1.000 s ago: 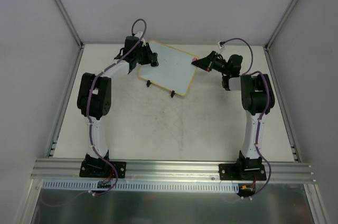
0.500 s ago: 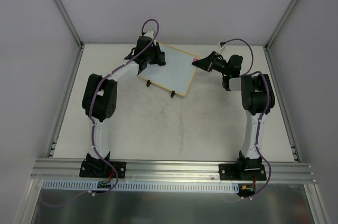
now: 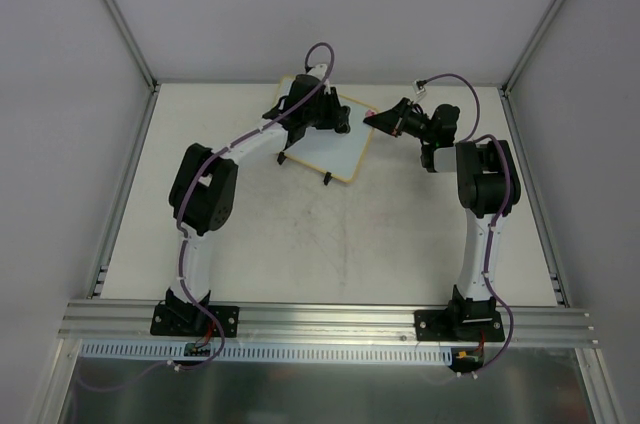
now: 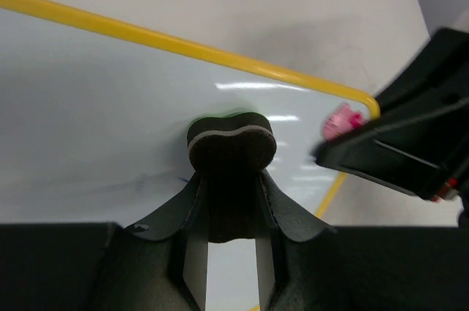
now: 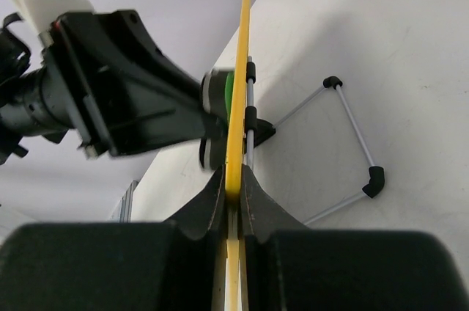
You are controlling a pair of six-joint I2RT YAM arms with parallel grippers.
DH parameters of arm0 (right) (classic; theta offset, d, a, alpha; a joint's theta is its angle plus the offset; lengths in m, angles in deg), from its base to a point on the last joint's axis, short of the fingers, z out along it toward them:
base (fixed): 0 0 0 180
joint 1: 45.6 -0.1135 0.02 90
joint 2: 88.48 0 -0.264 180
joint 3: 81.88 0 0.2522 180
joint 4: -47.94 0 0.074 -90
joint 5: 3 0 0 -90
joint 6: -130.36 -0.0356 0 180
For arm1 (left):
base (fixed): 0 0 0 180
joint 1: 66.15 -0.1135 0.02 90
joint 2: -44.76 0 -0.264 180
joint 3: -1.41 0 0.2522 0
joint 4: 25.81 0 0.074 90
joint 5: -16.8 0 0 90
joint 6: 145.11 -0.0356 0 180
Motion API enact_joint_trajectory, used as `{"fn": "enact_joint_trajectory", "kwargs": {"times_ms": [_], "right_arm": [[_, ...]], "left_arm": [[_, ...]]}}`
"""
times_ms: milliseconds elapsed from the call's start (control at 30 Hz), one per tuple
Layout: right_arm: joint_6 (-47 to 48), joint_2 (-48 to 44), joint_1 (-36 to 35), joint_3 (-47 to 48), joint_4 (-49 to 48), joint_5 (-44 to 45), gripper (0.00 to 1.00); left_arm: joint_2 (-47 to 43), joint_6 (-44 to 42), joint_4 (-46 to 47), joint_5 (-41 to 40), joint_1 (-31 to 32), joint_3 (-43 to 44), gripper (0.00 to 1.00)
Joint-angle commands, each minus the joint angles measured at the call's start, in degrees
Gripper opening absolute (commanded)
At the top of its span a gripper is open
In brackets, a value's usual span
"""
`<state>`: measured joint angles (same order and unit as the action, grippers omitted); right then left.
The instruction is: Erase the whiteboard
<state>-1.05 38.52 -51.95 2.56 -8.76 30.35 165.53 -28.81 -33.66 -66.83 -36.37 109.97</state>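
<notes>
pale surface (image 3: pixel 300 234), far side: the whiteboard (image 3: pixel 345 149) stands propped, right fingers (image 5: pixel 212 201) pinching its edge; left fingers (image 4: pixel 179 216), clamped on the eraser (image 4: pixel 231 142), have swept across toward the pink dot (image 4: pixel 341 120); wiping seems well along.

whiteboard (image 3: pixel 332 150) — left gripper (image 3: pixel 338 120) over it, right gripper (image 3: pixel 371 120) at corner

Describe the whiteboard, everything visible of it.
The whiteboard is a small glossy white rectangle in a rounded yellow frame, with a pink dot at one corner. It stands propped toward the far side of the table on a wire stand with black feet. The right hand clamps its edge; the left hand presses a dark eraser to its face.
</notes>
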Motion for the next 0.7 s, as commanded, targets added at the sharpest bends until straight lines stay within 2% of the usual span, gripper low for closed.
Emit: {"fn": "enact_joint_trajectory", "kwargs": {"times_ms": [0,333,667], "right_arm": [[-0.69,-5.01,-2.18,0.60,-17.35,-8.22,0.00],[-0.69,-4.92,-2.26,0.69,-17.35,-8.22,0.00],[-0.60,-5.18,-2.26,0.69,-17.35,-8.31,0.00]], "left_arm": [[6.23,1.73,-4.15,3.91,3.18,-1.55,0.00],[5.09,2.26,-4.15,1.27,3.71,-3.84,0.00],[2.10,2.26,-4.42,-0.04,-3.93,-7.53,0.00]]}}
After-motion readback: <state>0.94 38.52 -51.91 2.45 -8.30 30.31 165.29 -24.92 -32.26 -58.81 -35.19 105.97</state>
